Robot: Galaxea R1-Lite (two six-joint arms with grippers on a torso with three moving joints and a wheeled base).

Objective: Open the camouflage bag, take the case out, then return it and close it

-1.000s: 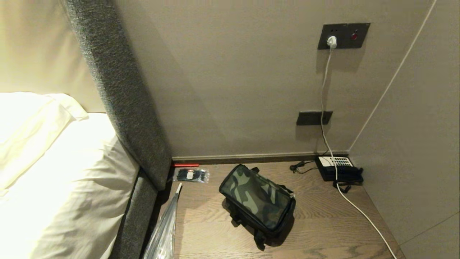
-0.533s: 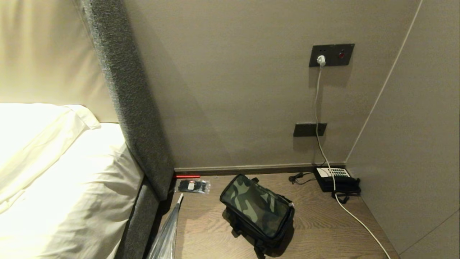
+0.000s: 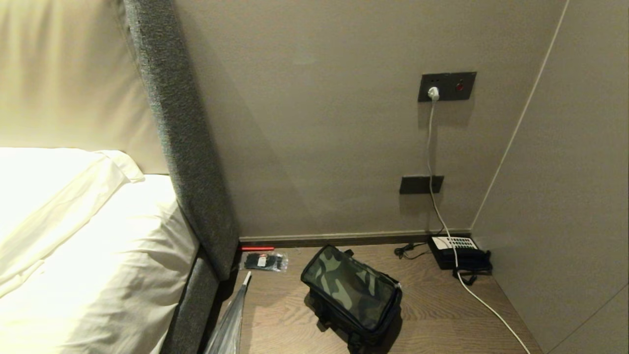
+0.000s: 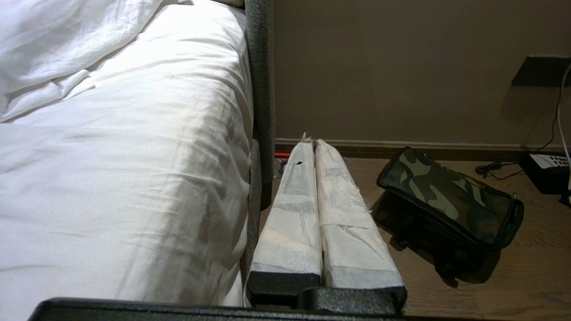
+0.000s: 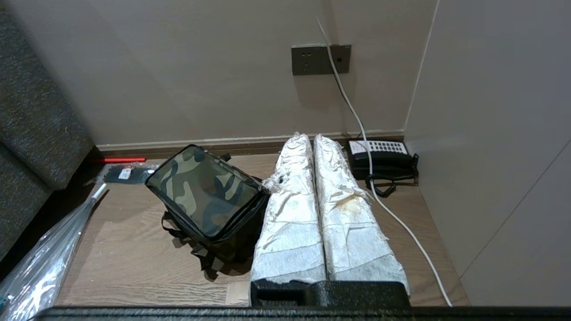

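Note:
The camouflage bag (image 3: 350,294) lies closed on the wooden bedside top, its green-and-black lid facing up; it also shows in the left wrist view (image 4: 448,200) and the right wrist view (image 5: 203,196). The case is hidden. Neither arm appears in the head view. My left gripper (image 4: 311,140) hangs shut and empty in front of the bag on the bed side, its white-wrapped fingers pressed together. On the bag's other side my right gripper (image 5: 307,137) is likewise shut on nothing.
A black telephone (image 3: 459,251) with a white keypad sits in the back right corner, and a white cable (image 3: 484,305) runs from the wall socket across the top. A small plastic packet (image 3: 264,261) and a red stick (image 3: 255,248) lie at the back left. A bed (image 3: 83,255) and its grey headboard panel (image 3: 191,157) border the left.
The whole head view has shifted: the bag, phone and sockets sit lower in the picture, so the camera has tilted upward. Nothing on the table has moved.

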